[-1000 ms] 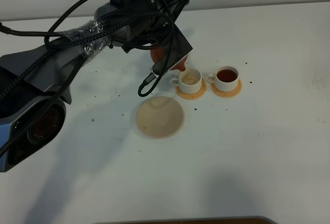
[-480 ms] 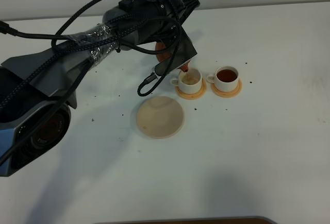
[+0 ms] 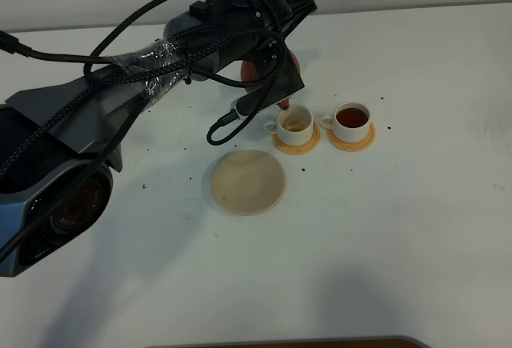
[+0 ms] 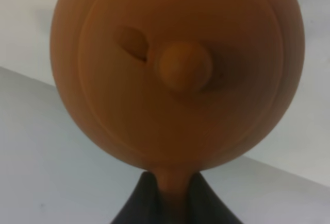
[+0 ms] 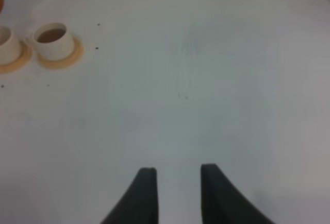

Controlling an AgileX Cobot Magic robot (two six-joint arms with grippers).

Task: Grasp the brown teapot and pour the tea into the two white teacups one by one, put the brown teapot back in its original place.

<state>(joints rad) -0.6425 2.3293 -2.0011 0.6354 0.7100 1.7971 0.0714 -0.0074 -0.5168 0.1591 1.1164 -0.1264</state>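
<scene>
My left gripper is shut on the loop handle of the brown teapot, whose knobbed lid fills the left wrist view. In the high view the teapot is mostly hidden by the arm and tilted. Its spout hangs at the rim of the left white teacup, which holds pale liquid. The right white teacup holds dark tea. Each cup stands on an orange coaster. The beige wooden disc lies bare nearer the front. My right gripper is open and empty over bare table.
The right wrist view shows the filled cup and part of the other cup far from its fingers. Black cables hang from the left arm beside the left cup. Small dark specks dot the white table.
The left gripper has turned a little with the teapot. The spout has stayed at the left cup's rim. The cups and disc have not moved.
</scene>
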